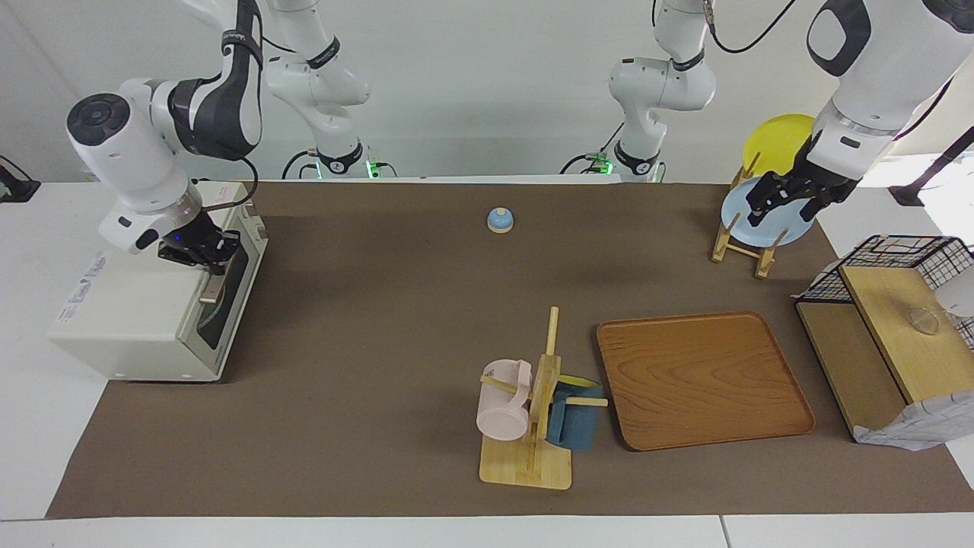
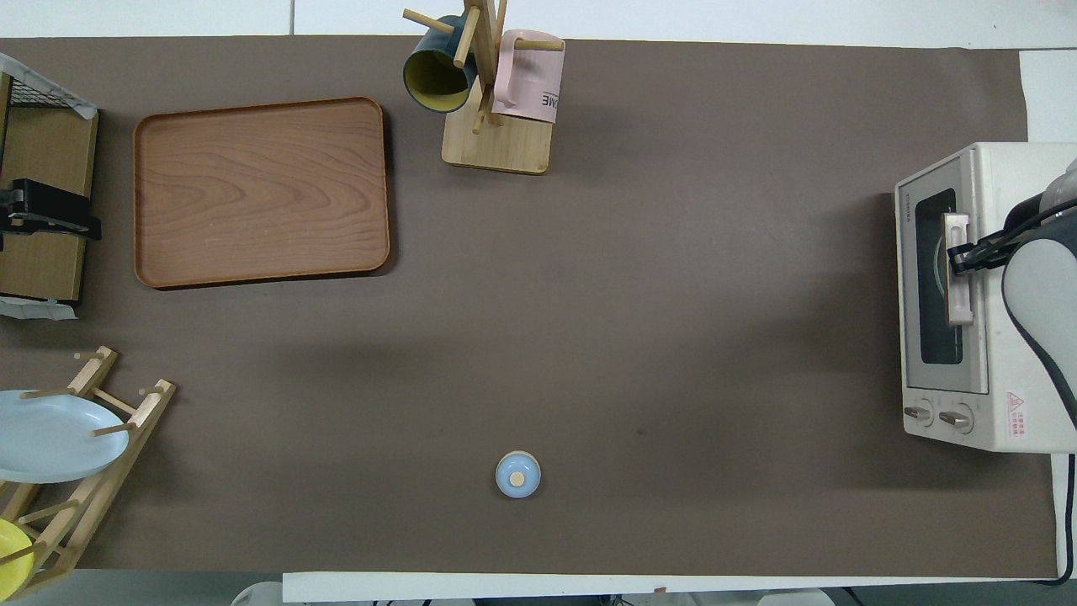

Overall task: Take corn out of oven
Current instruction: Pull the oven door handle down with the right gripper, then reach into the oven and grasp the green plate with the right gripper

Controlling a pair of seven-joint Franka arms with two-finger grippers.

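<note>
Facing view: my right claw [image 1: 207, 260] sits at the oven [image 1: 156, 308] handle [image 1: 212, 286], its fingers shut, with no bar between them. The door looks closed. No corn is visible; I judge it is inside. My left claw [image 1: 787, 199] waits over the plate rack [image 1: 742, 247]; its fingers are spread wide.

Overhead view: the right claw [image 2: 959, 257] meets the handle [image 2: 957, 269] near its middle. The oven [image 2: 968, 295] stands at the right arm's end of the desk [image 2: 639, 278].

Step in hand: opening the door. Next I must pull the handle outward and down.
</note>
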